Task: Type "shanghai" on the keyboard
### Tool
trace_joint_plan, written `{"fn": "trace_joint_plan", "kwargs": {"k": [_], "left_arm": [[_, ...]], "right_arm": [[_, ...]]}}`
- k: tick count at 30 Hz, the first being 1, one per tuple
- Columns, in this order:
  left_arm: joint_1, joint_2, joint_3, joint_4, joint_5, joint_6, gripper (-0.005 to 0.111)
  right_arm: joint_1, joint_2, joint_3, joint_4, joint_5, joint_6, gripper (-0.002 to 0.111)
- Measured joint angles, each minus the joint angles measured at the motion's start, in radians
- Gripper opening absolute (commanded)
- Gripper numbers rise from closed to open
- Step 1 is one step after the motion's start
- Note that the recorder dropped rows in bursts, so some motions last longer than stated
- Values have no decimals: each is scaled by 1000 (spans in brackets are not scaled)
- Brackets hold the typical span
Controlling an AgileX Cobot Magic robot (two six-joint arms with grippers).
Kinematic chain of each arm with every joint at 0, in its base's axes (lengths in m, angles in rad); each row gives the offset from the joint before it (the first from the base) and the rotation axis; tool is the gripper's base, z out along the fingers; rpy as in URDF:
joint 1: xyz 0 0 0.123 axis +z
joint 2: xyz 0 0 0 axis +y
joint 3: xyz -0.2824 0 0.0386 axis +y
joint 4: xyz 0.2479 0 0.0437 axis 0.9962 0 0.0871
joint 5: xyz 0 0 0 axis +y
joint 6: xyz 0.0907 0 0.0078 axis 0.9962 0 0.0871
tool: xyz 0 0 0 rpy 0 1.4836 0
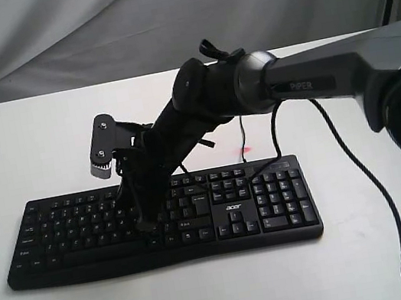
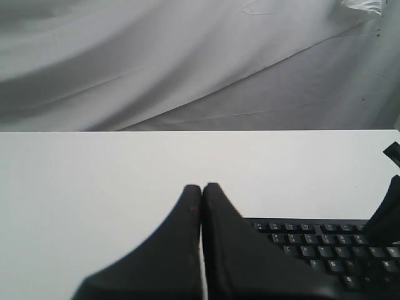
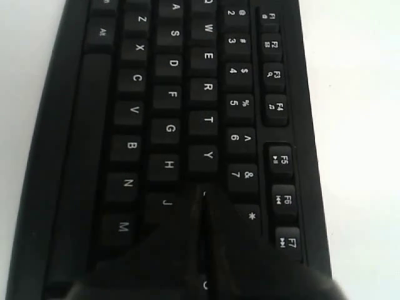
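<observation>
The black keyboard (image 1: 159,221) lies on the white table (image 1: 27,134), its number pad and "acer" logo at the right end. My right gripper (image 1: 145,223) reaches across from the right and comes down on the letter keys left of centre. In the right wrist view the right gripper (image 3: 203,191) is shut with nothing in it. Its tips rest in the top letter row just past the Y key (image 3: 205,156), beside J (image 3: 164,203), and hide the key beneath. My left gripper (image 2: 201,186) is shut and empty, off one end of the keyboard (image 2: 312,245); the exterior view does not show it.
A thin black cable (image 1: 374,189) hangs from the right arm (image 1: 306,85) and loops over the table right of the keyboard. A small red spot (image 1: 245,150) sits behind the keyboard. Grey cloth (image 1: 161,17) backs the table. The right arm (image 2: 386,215) shows at the left wrist view's edge.
</observation>
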Motion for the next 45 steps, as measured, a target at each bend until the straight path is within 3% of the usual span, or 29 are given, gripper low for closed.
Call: {"fn": "trace_joint_plan", "kwargs": {"k": [45], "left_arm": [[0,0,0,0,0,0,1]], "right_arm": [[0,12,0,-32,-5,1,0]]}}
